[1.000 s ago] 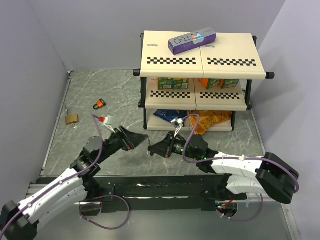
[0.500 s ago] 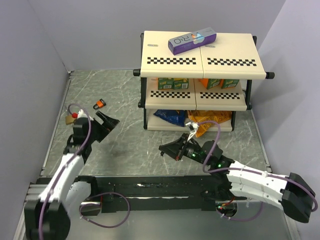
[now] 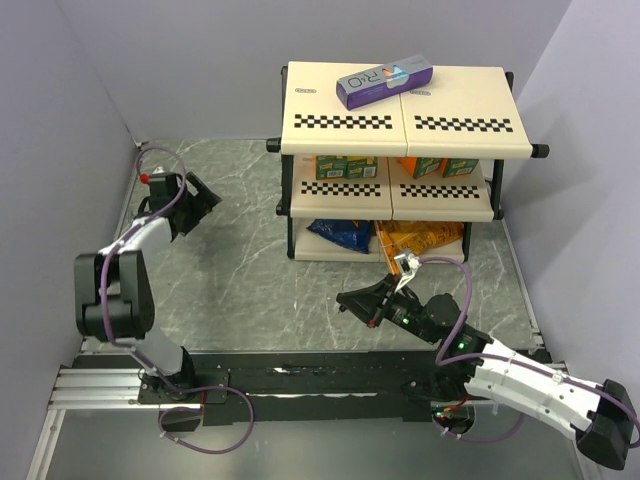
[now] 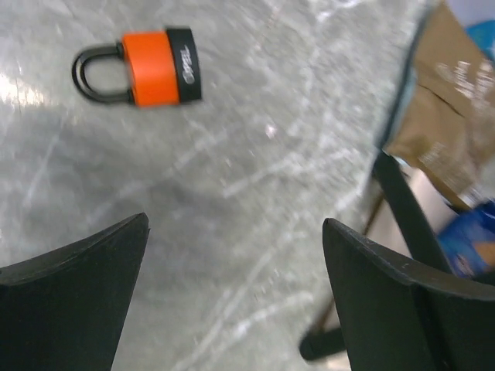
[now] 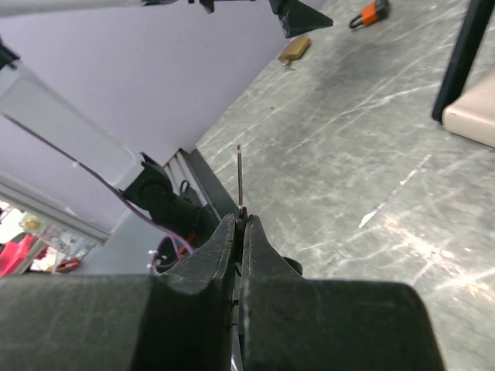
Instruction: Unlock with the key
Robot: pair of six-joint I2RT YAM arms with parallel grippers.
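Observation:
My right gripper [image 5: 241, 219] is shut on the key [image 5: 239, 176]; its thin silver blade sticks up from between the jaws. In the top view the right gripper [image 3: 347, 299] hovers over the floor in front of the shelf; the key is too small to see there. The orange-and-black padlock [image 4: 151, 67] lies flat on the marble floor, ahead and left of my open, empty left gripper [image 4: 236, 222]. In the top view the left gripper [image 3: 203, 200] is at the far left and covers the padlock. The padlock also shows far off in the right wrist view [image 5: 370, 11].
A brass padlock [image 5: 295, 49] lies near the orange one. A cream three-tier shelf [image 3: 400, 110] stands at the back right with a purple box [image 3: 385, 83] on top and snack bags [image 3: 345, 235] beneath. Its black leg [image 4: 402, 209] is right of my left gripper. Walls close both sides.
My left arm has swung from the middle of the floor out to the far left, over the orange padlock. My right gripper has drawn back to the right, still holding the key.

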